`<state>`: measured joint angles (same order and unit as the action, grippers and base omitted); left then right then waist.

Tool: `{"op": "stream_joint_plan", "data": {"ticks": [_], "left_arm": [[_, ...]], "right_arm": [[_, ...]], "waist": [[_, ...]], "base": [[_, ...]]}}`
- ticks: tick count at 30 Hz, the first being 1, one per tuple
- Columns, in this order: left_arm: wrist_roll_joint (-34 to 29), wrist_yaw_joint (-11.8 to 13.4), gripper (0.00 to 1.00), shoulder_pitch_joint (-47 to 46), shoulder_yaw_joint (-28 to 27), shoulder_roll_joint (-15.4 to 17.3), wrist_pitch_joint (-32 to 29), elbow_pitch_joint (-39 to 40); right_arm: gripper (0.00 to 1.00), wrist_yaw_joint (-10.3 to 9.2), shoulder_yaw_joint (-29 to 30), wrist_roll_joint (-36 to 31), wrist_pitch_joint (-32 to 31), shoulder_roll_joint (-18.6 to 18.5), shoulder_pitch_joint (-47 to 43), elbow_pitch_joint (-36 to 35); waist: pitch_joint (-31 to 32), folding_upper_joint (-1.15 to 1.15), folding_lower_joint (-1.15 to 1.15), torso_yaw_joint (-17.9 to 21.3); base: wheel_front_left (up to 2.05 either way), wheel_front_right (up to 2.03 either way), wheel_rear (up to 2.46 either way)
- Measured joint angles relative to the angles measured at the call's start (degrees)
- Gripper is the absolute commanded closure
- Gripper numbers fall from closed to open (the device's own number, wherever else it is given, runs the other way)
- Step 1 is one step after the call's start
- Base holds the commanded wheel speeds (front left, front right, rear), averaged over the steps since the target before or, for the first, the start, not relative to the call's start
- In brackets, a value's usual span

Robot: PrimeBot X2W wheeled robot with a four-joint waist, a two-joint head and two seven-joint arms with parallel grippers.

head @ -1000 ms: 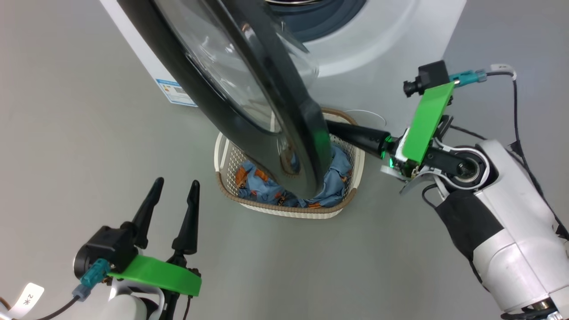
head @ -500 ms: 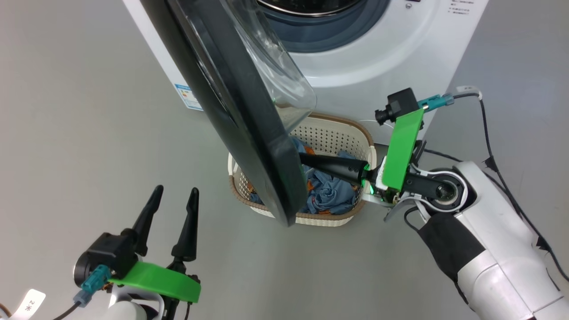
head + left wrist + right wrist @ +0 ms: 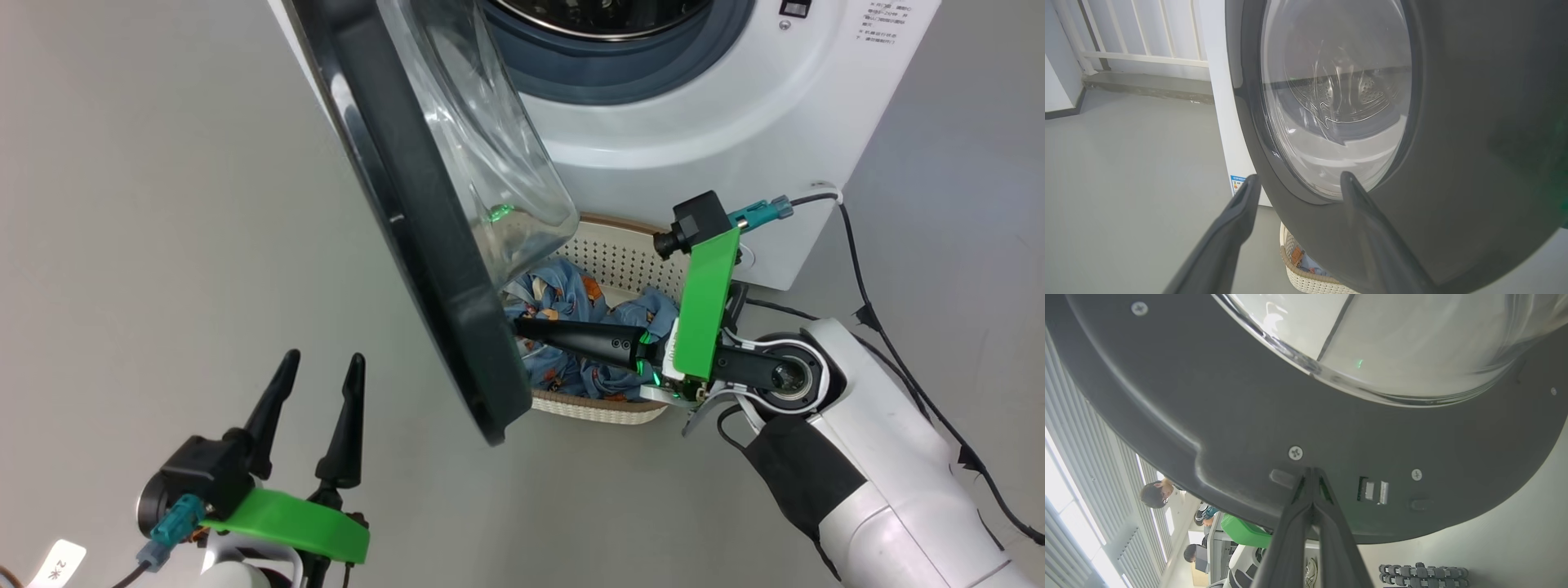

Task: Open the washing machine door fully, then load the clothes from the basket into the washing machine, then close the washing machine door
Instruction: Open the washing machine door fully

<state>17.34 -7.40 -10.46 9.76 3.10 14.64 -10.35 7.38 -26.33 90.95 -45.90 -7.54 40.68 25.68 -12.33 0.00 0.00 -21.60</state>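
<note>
Clothes (image 3: 563, 298) lie in basket (image 3: 600, 406), frame centre; right gripper (image 3: 526, 328) clenched, empty, tips touching washing machine door (image 3: 424, 269) inner rim above them. Left gripper (image 3: 324, 363) released, lower left.

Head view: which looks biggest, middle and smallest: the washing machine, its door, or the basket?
1-2. The washing machine and the door: about alike; both cut off, door nearer.
3. The basket, partly hidden behind the door.

Head view: washing machine door (image 3: 424, 269) hides much of the basket (image 3: 620, 253) & pt of the clothes (image 3: 563, 298). Top of washing machine (image 3: 694, 139) cut off by pic edge; print (image 3: 878, 28) on its front too small to read.
</note>
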Motion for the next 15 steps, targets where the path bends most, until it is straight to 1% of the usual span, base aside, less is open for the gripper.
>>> {"op": "stream_joint_plan", "data": {"ticks": [5, 10, 11, 12, 13, 14, 15], "left_arm": [[0.00, 0.00, 0.00, 0.02, -0.37, -0.07, 0.00, -0.24], [0.01, 0.00, 0.00, 0.04, -0.40, 0.07, 0.00, -1.01], [0.01, 0.00, 0.00, 0.05, -0.38, 0.18, 0.00, -1.16], [0.02, 0.00, 0.00, 0.06, -0.32, 0.40, 0.00, -1.31], [0.02, 0.00, 0.00, 0.07, -0.25, 0.70, 0.00, -1.41], [0.07, 0.00, 0.00, 0.08, -0.22, 1.00, 0.00, -1.47], [0.12, 0.00, 0.00, 0.13, -0.23, 1.24, 0.00, -1.49]], "right_arm": [[1.00, 0.00, 0.23, -0.03, 0.19, 0.46, -0.38, -0.81], [1.00, 0.01, 1.16, -0.31, 1.86, 0.46, -0.88, -1.14], [0.91, 0.01, 1.40, -0.52, 2.37, 0.37, -1.15, -1.30], [0.72, 0.01, 1.65, -0.74, 2.81, 0.21, -1.38, -1.51], [0.57, 0.01, 2.07, -0.80, 3.31, 0.01, -1.80, -1.86], [0.44, 0.01, 2.56, -0.79, 3.79, -0.18, -2.26, -2.04], [0.20, 0.01, 2.96, -0.79, 4.20, -0.44, -2.71, -2.27]], "waist": [[0.39, 0.00, 0.00, 0.23], [1.23, 0.00, 0.00, 1.26], [1.43, 0.00, 0.00, 1.55], [1.63, 0.00, 0.00, 1.84], [1.83, 0.00, 0.00, 2.15], [2.04, 0.00, 0.00, 2.48], [2.24, 0.00, 0.00, 2.81]], "base": [[0.00, 0.00, 0.00], [0.00, 0.00, 0.00], [0.00, 0.00, 0.00], [0.00, 0.00, 0.00], [0.00, 0.00, 0.00], [0.00, 0.00, 0.00], [0.00, 0.00, 0.00]]}}
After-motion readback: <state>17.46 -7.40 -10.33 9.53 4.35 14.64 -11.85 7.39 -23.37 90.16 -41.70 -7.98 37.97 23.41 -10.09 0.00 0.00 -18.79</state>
